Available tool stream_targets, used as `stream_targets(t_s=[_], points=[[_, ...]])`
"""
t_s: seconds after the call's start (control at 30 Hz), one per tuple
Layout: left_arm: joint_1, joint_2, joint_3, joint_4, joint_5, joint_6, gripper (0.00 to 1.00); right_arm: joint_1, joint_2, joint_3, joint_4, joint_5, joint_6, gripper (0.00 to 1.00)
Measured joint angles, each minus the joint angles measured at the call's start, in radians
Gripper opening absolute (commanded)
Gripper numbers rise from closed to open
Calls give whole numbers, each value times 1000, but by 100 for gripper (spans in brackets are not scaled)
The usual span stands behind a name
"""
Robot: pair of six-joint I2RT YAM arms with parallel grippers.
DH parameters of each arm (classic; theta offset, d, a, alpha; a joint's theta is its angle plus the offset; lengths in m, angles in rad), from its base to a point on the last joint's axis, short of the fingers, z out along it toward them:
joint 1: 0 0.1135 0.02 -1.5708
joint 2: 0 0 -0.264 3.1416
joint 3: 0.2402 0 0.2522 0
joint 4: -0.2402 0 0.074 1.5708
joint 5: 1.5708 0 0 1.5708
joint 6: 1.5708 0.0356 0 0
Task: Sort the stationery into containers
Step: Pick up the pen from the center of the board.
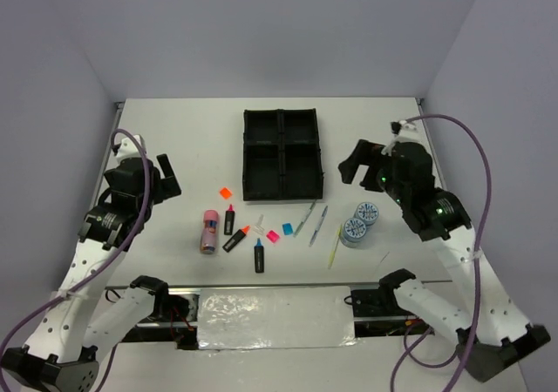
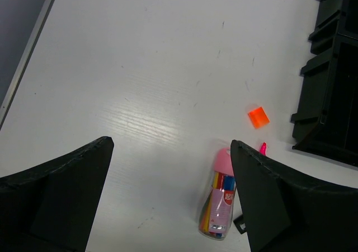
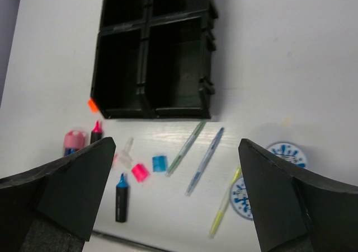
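White tabletop (image 1: 174, 131), grey walls. Tray (image 1: 245, 157) sits mid-tabletop. Stationery lies loose on its near side: pink tube (image 1: 209, 231), highlighters (image 1: 230, 220), squares (image 1: 287, 229), pens (image 1: 318, 225), rolls (image 1: 367, 212). Left pincer (image 1: 167, 181) and right pincer (image 1: 356, 167) hover spread wide, holding nothing, well apart from the items.

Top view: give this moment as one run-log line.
left fingers open, empty | right fingers open, empty | tray empty | stationery unsorted on table

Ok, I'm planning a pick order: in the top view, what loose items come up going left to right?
pink tube, orange square, pink-capped highlighter, orange-capped highlighter, blue-capped highlighter, pink square, blue square, green pen, blue pen, yellow pen, nearer blue-white roll, farther roll
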Motion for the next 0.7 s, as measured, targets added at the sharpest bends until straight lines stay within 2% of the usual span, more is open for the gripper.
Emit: stream_targets(t_s=[0.2,0.3,0.33,0.43,0.5,0.7], points=[[0,-16,1,-1,-2,0,99,400,199,69,-11,224,162,100],[0,-37,1,-1,-2,0,99,557,294,18,-20,339,270,93],[0,-45,1,0,-1,0,99,610,327,-8,-41,373,319,86],[-1,-56,1,0,0,0,99,692,401,-69,-69,421,424,78],[-2,-56,1,0,4,0,99,719,430,-117,-77,442,496,77],[-6,-50,1,0,10,0,99,737,389,-318,-85,450,679,71]])
